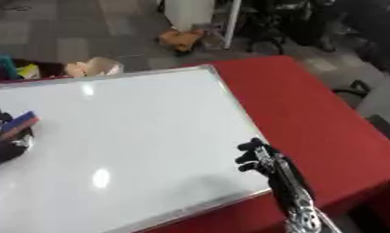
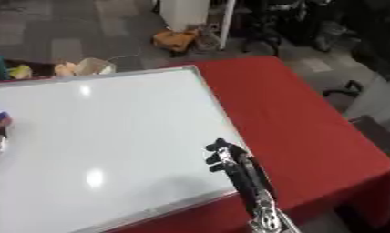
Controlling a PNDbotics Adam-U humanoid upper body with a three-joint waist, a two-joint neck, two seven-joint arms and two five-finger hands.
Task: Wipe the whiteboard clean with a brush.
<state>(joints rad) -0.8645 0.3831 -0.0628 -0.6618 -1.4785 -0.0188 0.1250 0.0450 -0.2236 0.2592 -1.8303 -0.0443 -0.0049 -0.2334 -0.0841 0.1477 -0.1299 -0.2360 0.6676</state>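
Note:
A large whiteboard [image 1: 134, 136] with a silver frame lies flat on the red table [image 1: 318, 123]; its surface looks white with only light glare. At the left edge my left hand [image 1: 5, 141] is curled round a brush [image 1: 19, 122] with a blue and red body, held over the board's left side. My right hand [image 1: 258, 157] hovers at the board's lower right corner, seen edge-on, its fingers curled with nothing in them.
Beyond the board's far left corner lie a cardboard box [image 1: 94, 67] and some coloured items [image 1: 15, 68]. An orange object [image 1: 181, 38] sits on the grey floor behind the table. Black chairs [image 1: 302, 22] stand at the back right.

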